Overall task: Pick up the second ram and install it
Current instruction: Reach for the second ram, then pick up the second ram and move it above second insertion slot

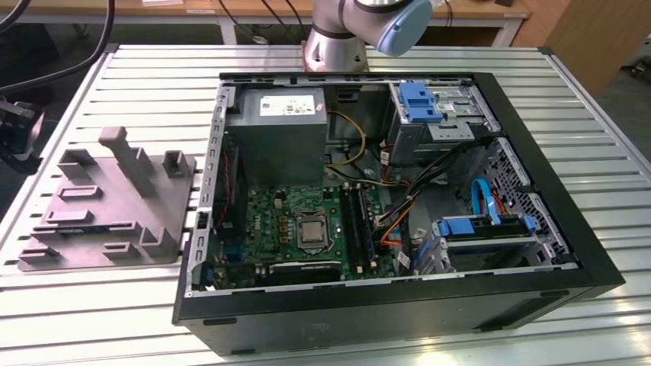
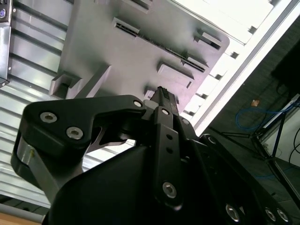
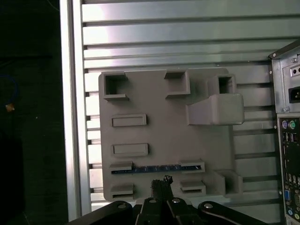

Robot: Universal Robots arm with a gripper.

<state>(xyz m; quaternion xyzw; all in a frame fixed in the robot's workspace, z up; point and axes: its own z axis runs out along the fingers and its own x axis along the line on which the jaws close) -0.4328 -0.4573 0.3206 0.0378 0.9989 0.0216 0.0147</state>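
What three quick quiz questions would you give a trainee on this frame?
1. True or false: the second ram is seated in the motherboard.
2. The grey moulded plate lies: A) on the slatted table, at the exterior view's left of the PC case; B) inside that case; C) on the power supply.
3. Fill in: in the first wrist view, the end effector is nearest the ____.
Key: 1 false, it rests edge-on in the plate; 2 A; 3 second ram.

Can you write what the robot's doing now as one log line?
tool: shut, empty, near second ram | second ram: edge-on in slot of grey plate, not picked up | computer case: open
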